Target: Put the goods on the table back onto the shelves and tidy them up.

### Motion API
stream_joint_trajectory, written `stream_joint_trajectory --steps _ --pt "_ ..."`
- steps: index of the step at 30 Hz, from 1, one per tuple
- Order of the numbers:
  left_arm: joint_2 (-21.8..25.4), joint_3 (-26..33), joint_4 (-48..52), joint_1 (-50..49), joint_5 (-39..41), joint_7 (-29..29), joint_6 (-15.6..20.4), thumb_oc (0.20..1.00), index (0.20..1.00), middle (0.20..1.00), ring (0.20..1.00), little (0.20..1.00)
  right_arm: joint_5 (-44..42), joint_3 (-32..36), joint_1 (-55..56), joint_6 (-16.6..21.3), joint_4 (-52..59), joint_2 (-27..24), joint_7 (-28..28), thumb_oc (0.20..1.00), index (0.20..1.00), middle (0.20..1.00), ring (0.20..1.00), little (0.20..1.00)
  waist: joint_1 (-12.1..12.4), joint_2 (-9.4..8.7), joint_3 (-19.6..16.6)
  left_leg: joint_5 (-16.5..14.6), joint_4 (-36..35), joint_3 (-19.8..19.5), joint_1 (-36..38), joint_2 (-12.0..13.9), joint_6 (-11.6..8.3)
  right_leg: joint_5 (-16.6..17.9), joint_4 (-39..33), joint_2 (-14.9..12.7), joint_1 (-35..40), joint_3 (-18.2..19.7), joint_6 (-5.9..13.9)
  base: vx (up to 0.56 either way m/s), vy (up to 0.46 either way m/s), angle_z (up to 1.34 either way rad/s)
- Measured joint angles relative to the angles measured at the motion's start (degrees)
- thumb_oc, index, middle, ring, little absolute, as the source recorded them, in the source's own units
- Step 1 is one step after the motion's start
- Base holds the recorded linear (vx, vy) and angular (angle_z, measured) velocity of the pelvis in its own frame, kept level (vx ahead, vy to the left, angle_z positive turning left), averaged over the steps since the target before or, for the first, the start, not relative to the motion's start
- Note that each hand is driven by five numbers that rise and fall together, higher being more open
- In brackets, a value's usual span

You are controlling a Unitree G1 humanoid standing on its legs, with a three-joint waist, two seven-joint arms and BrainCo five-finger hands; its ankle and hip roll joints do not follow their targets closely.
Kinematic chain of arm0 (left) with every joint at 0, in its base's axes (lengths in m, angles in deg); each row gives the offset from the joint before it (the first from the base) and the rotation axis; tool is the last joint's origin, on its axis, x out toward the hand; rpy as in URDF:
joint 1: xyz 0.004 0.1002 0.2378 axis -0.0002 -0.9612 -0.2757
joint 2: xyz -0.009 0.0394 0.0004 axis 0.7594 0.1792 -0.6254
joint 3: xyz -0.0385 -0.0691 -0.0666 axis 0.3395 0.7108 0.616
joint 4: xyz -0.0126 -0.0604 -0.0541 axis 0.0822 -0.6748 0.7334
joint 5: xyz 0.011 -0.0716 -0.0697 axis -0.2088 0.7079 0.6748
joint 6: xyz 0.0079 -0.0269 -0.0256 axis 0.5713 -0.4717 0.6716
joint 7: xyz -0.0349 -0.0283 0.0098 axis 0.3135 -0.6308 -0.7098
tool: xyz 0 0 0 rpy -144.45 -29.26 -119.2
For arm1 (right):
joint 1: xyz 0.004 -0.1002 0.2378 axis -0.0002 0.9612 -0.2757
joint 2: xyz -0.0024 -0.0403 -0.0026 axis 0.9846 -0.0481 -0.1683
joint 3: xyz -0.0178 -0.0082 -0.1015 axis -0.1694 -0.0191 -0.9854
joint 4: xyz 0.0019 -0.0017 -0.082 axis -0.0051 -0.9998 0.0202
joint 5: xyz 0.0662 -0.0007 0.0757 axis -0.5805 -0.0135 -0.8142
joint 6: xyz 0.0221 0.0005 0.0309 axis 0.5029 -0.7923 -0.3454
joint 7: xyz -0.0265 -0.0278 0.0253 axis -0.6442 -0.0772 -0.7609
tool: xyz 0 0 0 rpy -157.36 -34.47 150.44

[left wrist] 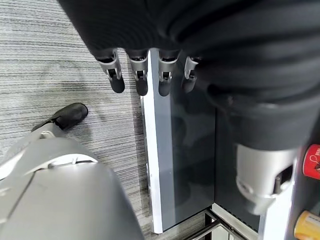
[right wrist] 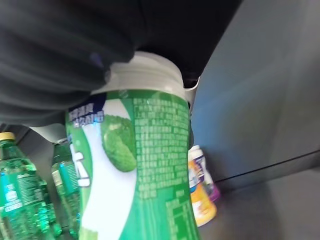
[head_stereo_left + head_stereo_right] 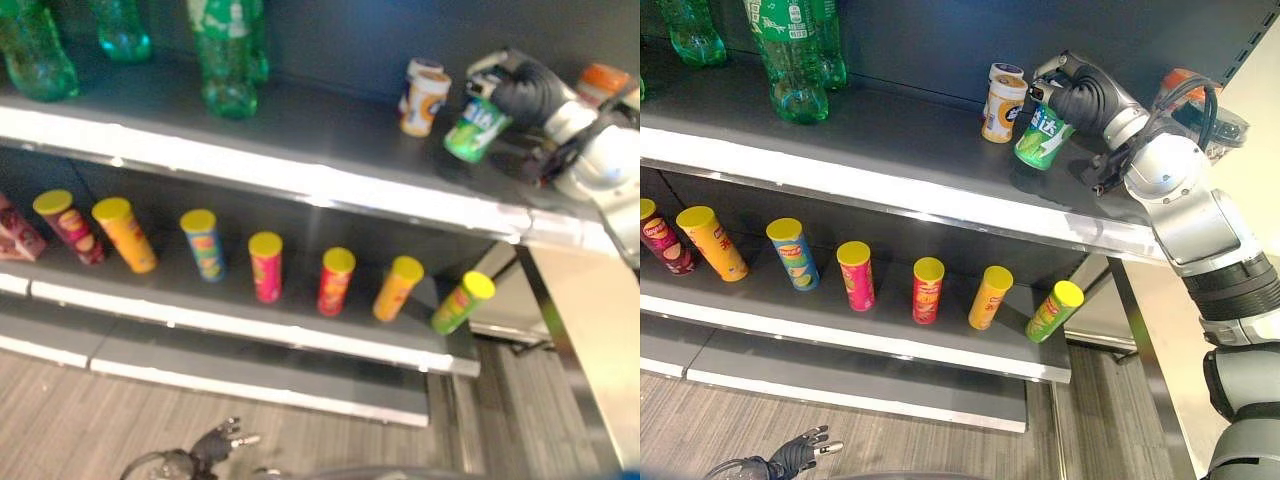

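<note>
My right hand is shut on a green jar with a white lid, holding it tilted just above the right end of the upper shelf. The right wrist view shows the same jar close up under the hand's dark cover. Just left of it on the shelf stands an orange and white jar, with another small jar behind it. My left hand hangs low near the floor in front of the shelving, its fingers relaxed and holding nothing.
Green soda bottles stand at the left of the upper shelf. Several chip cans stand in a row on the lower shelf. An orange-lidded jar sits behind my right arm.
</note>
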Motion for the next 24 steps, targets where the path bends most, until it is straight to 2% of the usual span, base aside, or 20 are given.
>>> stream_joint_trajectory --steps 3,4,8,16,24 --pt "0.1 0.0 0.0 -0.2 0.0 0.1 0.0 1.0 1.0 1.0 1.0 1.0 0.7 0.2 0.0 -0.1 0.1 1.5 -0.1 0.2 0.2 0.2 0.2 0.2 0.4 0.75 0.5 0.0 0.0 -0.3 -0.4 -0.2 -0.03 -0.2 0.0 -0.2 -0.1 -0.1 0.16 0.02 0.014 0.05" --pt "0.0 0.0 0.0 -0.3 0.0 0.3 0.0 1.0 1.0 1.0 1.0 1.0 1.2 0.4 0.0 -0.1 0.3 2.6 -0.3 0.2 0.2 0.2 0.2 0.2 0.4 0.21 0.2 0.0 0.0 -0.4 -0.4 -0.3 -0.03 -0.2 0.0 -0.3 -0.1 -0.1 0.15 0.0 0.0 0.0" --pt "0.0 0.0 0.0 -0.3 0.0 0.4 0.0 1.0 1.0 1.0 1.0 1.0 3.4 -0.1 0.0 -0.1 1.1 4.6 -0.3 0.2 0.2 0.2 0.2 0.2 0.7 0.44 0.4 0.1 0.0 -1.1 -0.7 -0.5 -0.08 -0.2 0.0 -0.3 -0.4 -0.3 0.13 0.01 0.01 0.07" --pt "-0.1 0.0 0.0 0.2 0.0 0.7 0.0 1.0 1.0 1.0 1.0 1.0 6.8 -0.3 -0.5 -0.2 1.0 6.2 -0.3 0.2 0.2 0.2 0.2 0.2 1.9 1.05 0.8 0.1 0.0 -1.3 -0.8 -0.4 -0.08 -0.2 0.0 -0.3 -0.3 -0.3 0.13 0.0 0.0 0.0" --pt "-0.1 0.0 -0.2 -0.2 0.0 0.7 0.0 1.0 1.0 1.0 1.0 1.0 8.9 -0.3 -0.5 -0.7 1.0 6.1 0.1 0.2 0.2 0.2 0.2 0.2 2.0 1.04 0.8 0.1 0.0 -1.4 -0.9 -0.5 -0.09 -0.2 0.0 -0.3 -0.3 -0.4 0.14 0.0 0.0 0.0"
